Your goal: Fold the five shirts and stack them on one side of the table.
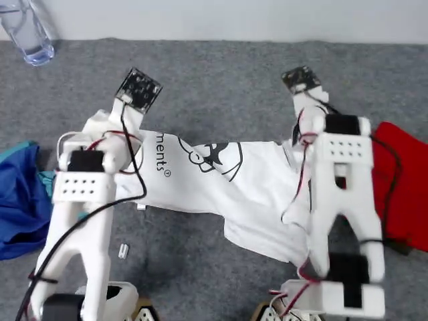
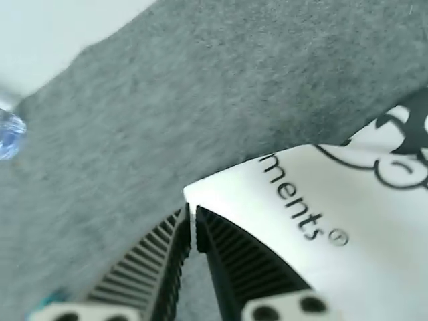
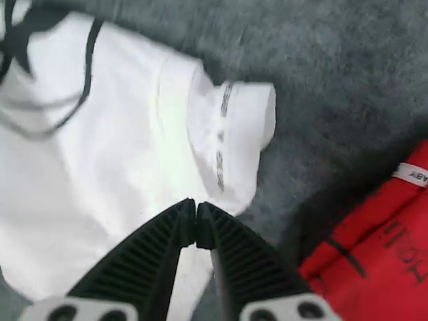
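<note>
Grey cloth (image 1: 221, 73) covers the table up to a pale wall (image 1: 234, 20). A white shirt (image 1: 247, 194) stretches across the middle, with the left claw (image 2: 192, 217) and the right claw (image 3: 196, 217) each pinching its edge. Both arms hide parts of it. A blue shirt (image 1: 20, 194) and a red shirt (image 1: 401, 194) are cut off at opposite sides. Bare cloth lies beyond.

I'm seeing the white shirt (image 1: 221, 194) lying spread out but rumpled, black print facing up. The red shirt (image 1: 401, 194) is sitting near its right, the blue shirt (image 1: 20, 200) bunching at its left.
</note>
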### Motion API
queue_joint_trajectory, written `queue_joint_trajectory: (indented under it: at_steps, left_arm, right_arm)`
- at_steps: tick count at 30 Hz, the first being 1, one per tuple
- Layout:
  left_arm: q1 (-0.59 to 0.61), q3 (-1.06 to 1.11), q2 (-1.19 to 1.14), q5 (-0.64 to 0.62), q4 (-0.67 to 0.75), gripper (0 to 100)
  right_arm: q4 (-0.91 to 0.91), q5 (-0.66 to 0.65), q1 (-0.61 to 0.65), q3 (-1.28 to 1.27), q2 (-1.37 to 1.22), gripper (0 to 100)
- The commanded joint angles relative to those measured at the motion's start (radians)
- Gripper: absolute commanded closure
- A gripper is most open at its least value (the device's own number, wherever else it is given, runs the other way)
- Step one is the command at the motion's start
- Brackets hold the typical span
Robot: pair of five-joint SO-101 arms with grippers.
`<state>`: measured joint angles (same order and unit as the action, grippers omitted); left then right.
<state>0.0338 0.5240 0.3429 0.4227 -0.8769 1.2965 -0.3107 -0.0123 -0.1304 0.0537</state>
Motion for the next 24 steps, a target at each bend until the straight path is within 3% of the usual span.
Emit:
queue_joint_trajectory:
  at_steps: [1,11,18,24]
  left_arm:
    - [-0.011,-0.120,-0.135,-0.046,-0.023,99]
    - [-0.009,-0.509,-0.606,-0.104,-0.213,99]
    - [-0.003,-0.713,-0.861,-0.104,-0.273,99]
    - [0.046,-0.921,-1.057,-0.097,-0.347,99]
  right_arm:
    - [-0.059,0.175,0.042,0.084,-0.062,99.0]
    - [-0.222,0.227,0.180,0.081,-0.254,99.0]
    - [-0.417,0.224,0.147,0.084,-0.449,99.0]
    - [-0.501,0.218,0.039,0.087,-0.530,99.0]
